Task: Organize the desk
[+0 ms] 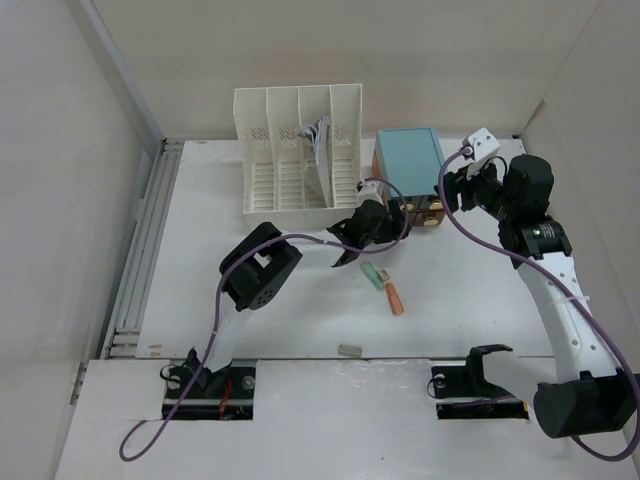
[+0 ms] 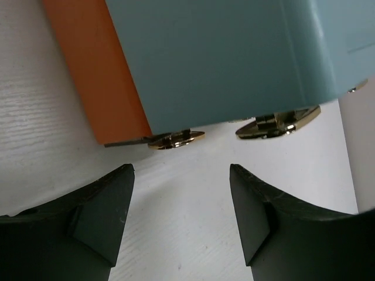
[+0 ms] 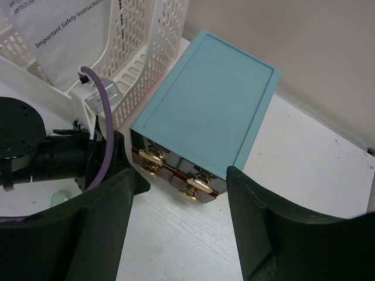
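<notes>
The white desk carries a teal-topped drawer box at the back. Its brown drawer fronts have gold handles. My left gripper is open and empty, right at the box's front. In the left wrist view its jaws stand apart over bare desk, just short of a gold handle under the teal box. My right gripper is open and empty above the box's right front corner; in the right wrist view it frames the drawer fronts.
A white slotted file rack with papers stands left of the box. A green item, an orange item and a small grey block lie on the desk. Walls close in behind and on both sides.
</notes>
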### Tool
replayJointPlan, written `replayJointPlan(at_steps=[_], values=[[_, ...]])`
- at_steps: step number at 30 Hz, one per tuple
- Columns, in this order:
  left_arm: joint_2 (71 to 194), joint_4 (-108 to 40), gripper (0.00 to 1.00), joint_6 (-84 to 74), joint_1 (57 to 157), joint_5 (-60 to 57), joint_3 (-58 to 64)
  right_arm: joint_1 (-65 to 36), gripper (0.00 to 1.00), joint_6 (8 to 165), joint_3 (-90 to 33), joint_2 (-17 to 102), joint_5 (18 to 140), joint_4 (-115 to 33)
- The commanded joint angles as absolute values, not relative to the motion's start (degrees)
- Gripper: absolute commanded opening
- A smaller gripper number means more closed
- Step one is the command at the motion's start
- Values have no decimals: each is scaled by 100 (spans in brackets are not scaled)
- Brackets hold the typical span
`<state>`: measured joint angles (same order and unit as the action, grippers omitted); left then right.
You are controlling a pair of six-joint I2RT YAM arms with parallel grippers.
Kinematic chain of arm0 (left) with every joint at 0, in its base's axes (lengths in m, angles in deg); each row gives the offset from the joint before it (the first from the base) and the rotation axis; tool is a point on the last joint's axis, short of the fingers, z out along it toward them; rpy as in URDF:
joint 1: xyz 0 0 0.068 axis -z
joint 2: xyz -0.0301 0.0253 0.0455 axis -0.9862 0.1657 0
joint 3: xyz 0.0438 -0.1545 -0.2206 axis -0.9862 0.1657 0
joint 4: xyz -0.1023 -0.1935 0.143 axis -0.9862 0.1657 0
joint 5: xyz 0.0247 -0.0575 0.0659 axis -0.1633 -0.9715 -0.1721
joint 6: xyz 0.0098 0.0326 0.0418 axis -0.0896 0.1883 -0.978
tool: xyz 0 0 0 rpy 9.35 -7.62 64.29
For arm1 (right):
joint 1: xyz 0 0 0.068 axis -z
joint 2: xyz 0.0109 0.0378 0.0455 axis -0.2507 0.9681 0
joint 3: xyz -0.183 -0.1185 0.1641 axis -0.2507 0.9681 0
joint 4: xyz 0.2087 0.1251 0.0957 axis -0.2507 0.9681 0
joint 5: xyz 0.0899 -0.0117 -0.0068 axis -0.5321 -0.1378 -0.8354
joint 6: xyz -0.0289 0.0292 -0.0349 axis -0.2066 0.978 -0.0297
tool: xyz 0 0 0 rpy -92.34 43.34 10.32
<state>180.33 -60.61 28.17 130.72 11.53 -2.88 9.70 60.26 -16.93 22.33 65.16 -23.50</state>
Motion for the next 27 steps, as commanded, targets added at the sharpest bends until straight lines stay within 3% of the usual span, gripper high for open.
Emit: replayJointPlan(at_steps=[1, 27], values=[[18199, -6097, 63, 2859, 13073, 1346, -644, 1013, 69, 6122, -1686, 2125, 6493, -2719], [18543, -6027, 58, 3492, 13073, 1838, -1127, 1013, 69, 6069, -1633, 2125, 6493, -2719]])
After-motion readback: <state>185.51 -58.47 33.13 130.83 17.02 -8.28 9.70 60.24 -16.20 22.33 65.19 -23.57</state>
